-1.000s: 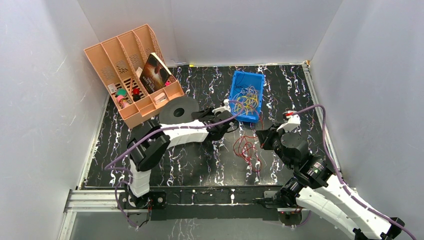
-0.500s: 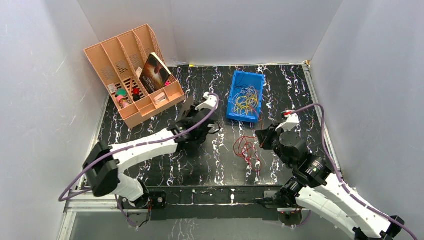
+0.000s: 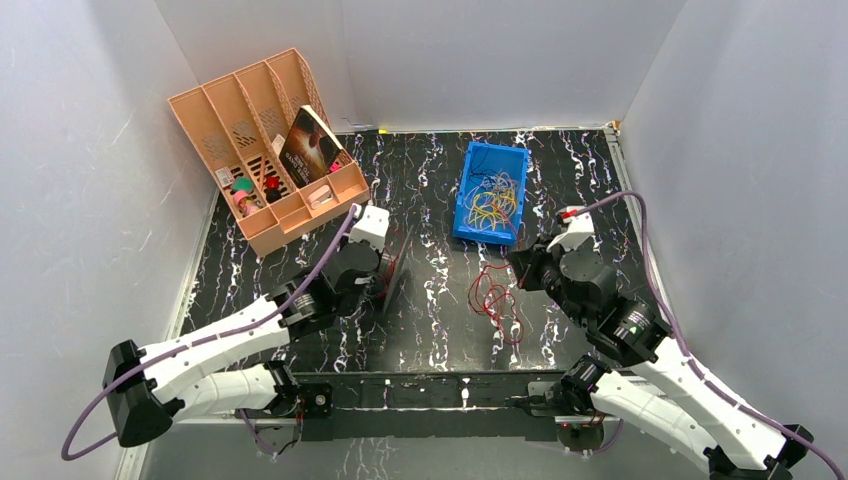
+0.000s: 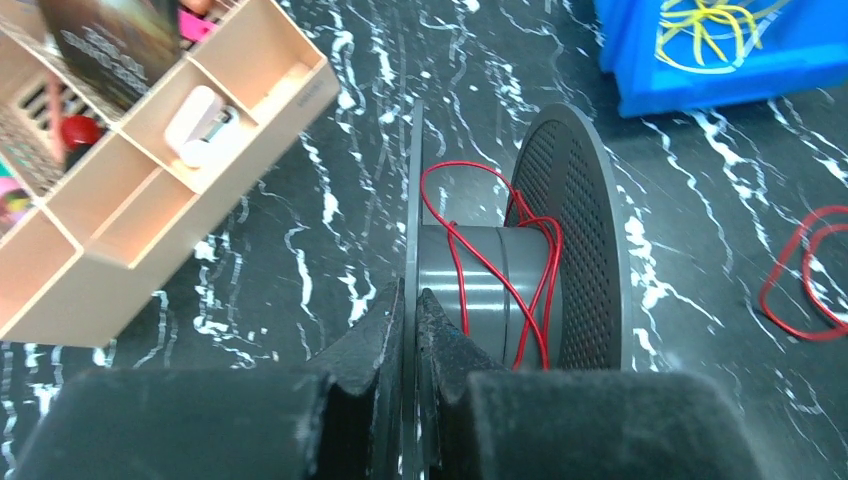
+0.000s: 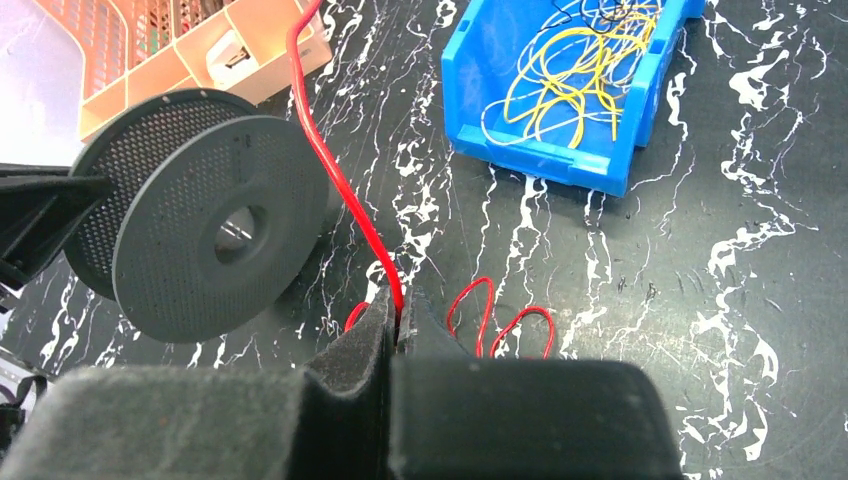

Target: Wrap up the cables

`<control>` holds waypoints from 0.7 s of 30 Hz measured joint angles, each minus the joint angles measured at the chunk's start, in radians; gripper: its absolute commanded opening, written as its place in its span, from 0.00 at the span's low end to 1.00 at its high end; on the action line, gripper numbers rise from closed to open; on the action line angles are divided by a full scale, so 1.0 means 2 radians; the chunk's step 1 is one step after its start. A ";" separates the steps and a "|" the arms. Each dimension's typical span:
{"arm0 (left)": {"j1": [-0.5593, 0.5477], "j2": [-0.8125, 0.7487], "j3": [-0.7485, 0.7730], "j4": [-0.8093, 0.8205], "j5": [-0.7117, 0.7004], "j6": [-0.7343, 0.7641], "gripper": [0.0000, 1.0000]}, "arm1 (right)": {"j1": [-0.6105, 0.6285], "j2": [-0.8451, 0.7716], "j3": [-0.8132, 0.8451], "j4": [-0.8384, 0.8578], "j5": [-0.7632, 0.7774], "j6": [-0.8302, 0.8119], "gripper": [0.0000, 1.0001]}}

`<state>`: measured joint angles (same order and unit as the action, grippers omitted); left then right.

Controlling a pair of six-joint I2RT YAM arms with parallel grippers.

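cables (image 5: 342,185): thin red wire, v. light and limp by my judgement, springy, tangles easy. The loose loops lie on the worktop (image 3: 430,320), near side of the blue bin (image 3: 463,200), betw. the two arms. A few turns sit on the hub of the black spool (image 4: 575,240).
where to hold: one single strand close to the loops, not the whole bundle. I think the smooth insulation can slip in the grip, so pinch firm, w/o hard pull.
spool: stiff plastic, upright on edge, left of the loops. I cannot tell if it rests on the worktop.
left tool (image 4: 410,300): closed, clamping the thin flange of the spool.
right tool (image 5: 398,312): closed on one red strand, which runs far-left past the spool.
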<state>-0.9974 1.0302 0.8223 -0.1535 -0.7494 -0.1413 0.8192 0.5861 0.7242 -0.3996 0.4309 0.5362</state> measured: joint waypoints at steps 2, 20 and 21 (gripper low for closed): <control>0.000 -0.015 -0.015 0.001 0.022 -0.010 0.00 | 0.000 0.009 0.010 -0.006 -0.008 -0.008 0.00; 0.000 -0.036 -0.041 0.014 0.148 -0.074 0.00 | 0.000 0.066 0.046 -0.028 -0.083 -0.047 0.00; 0.000 -0.036 -0.041 0.016 0.152 -0.073 0.00 | 0.000 0.069 0.050 -0.028 -0.089 -0.051 0.00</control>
<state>-0.9977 0.9581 0.7406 -0.1215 -0.4461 -0.2878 0.8192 0.7235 0.8249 -0.4564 0.2527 0.4351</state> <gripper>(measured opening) 0.042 0.021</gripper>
